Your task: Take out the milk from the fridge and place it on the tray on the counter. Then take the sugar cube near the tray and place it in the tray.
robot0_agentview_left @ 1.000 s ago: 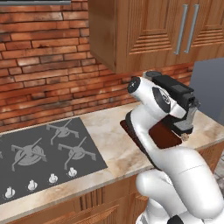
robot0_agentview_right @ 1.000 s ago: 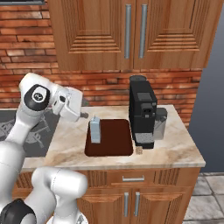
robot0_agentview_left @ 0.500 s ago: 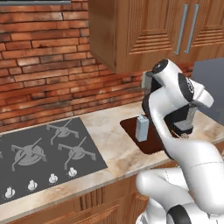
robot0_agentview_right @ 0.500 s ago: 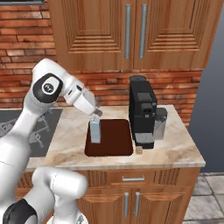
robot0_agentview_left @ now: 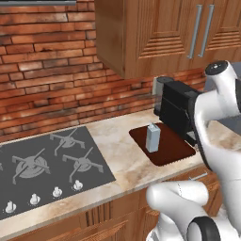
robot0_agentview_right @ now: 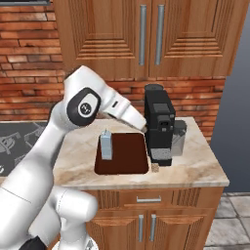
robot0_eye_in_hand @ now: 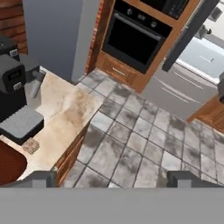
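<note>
From your left you see the cooktop (robot0_agentview_left: 47, 164), then the milk (robot0_agentview_right: 106, 145) upright on the left part of the tray (robot0_agentview_right: 129, 161) on the counter (robot0_agentview_right: 195, 168). The sugar cube (robot0_agentview_right: 156, 168) lies just right of the tray, beside the coffee machine (robot0_agentview_right: 160, 124). The gripper (robot0_eye_in_hand: 113, 178) has its fingers spread wide, holding nothing.

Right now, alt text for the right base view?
A pale milk carton stands upright on the left part of a dark brown tray on the counter. A tiny sugar cube lies beside the tray's right front corner, before a black coffee machine.
</note>
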Tool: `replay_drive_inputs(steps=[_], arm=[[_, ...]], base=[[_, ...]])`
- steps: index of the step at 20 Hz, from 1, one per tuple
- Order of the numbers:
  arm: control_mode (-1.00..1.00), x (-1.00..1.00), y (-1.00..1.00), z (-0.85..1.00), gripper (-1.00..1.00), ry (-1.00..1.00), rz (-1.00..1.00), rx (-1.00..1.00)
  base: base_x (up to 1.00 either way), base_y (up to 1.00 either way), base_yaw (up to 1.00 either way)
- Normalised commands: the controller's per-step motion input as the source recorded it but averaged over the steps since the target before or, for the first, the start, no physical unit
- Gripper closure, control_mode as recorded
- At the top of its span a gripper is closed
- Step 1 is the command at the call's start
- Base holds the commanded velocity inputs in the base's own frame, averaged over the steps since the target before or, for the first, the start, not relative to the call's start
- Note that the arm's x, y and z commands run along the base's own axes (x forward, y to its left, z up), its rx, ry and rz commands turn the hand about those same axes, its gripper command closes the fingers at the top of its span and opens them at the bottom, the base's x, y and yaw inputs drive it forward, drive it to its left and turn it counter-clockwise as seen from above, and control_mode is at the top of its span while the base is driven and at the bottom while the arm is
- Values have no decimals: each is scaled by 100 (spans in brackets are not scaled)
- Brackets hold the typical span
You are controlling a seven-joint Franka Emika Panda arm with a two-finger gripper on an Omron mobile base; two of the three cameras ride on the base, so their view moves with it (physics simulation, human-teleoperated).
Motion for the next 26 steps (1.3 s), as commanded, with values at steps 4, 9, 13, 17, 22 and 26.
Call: replay_drive_inputs(steps=[4, 9, 13, 17, 22, 26], arm=[[-100, -41, -55, -11, -100, 4, 34, 11], [-100, -17, -19, -22, -100, 1, 29, 24], [-100, 0, 0, 0, -100, 0, 25, 17], [-100, 11, -11, 0, -100, 0, 35, 8], [-100, 16, -6, -11, -100, 0, 41, 6], [-100, 2, -7, -26, -100, -2, 36, 5]], base=[[0, 0, 0], [0, 0, 0], [0, 0, 0], [0, 0, 0], [0, 0, 0], [0, 0, 0]])
